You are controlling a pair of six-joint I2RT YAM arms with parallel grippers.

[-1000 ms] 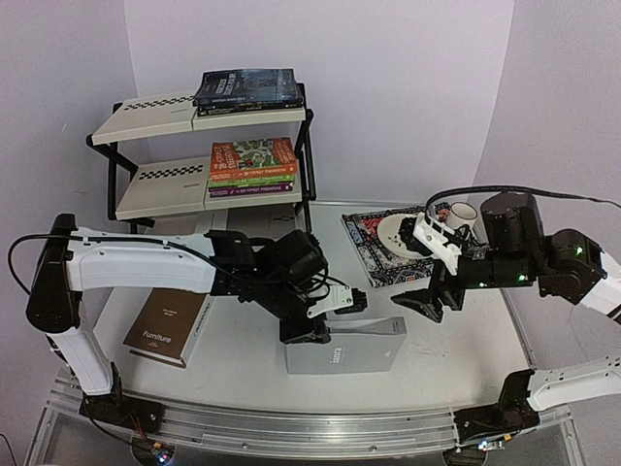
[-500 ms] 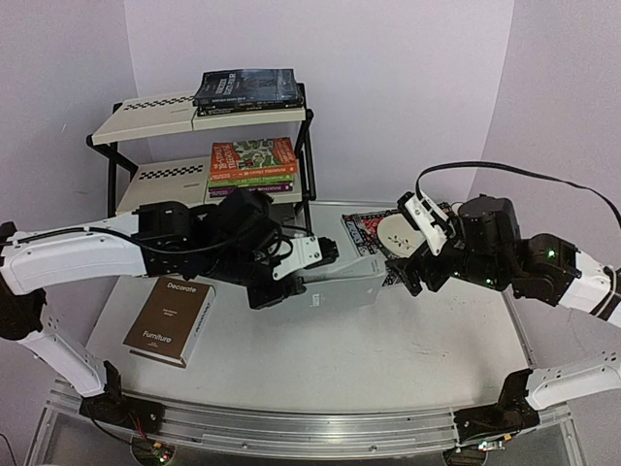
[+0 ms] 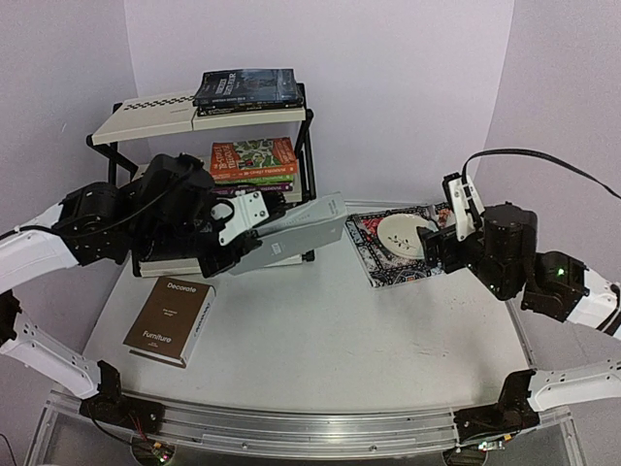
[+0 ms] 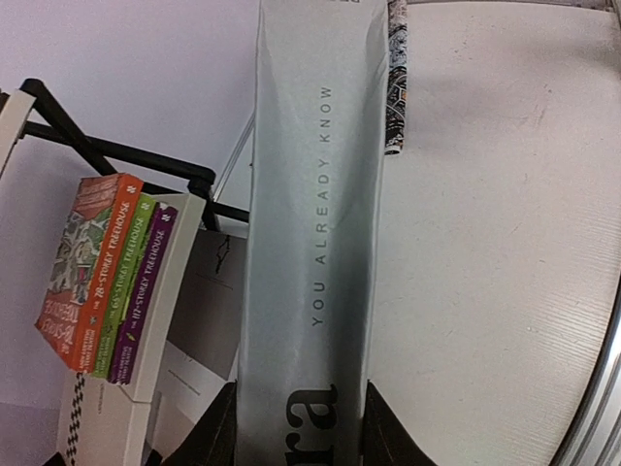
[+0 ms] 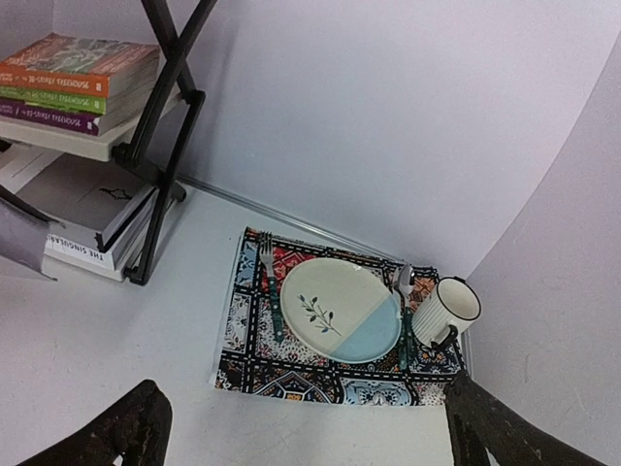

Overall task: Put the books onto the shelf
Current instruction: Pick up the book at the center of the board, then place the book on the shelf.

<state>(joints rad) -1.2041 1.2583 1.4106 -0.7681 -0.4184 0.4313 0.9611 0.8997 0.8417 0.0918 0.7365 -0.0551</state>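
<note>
Having been lifted off the white worktop (image 3: 340, 330), the large grey hardback book (image 3: 291, 231) is held clamped in the left pincer (image 4: 301, 437), tilted, just right of the black-framed, cream-tiered shelf (image 3: 155, 116); shelving is judged next. The right pincer (image 5: 306, 437), wide open and empty, has been drawn back well right of the shelf.

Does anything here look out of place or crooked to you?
A dinner setting, plate and mug on a patterned placemat, sits at the table's back right, odd in a book-sorting scene. The grey book hangs tilted in the left gripper, and a brown book lies askew on the table.
</note>
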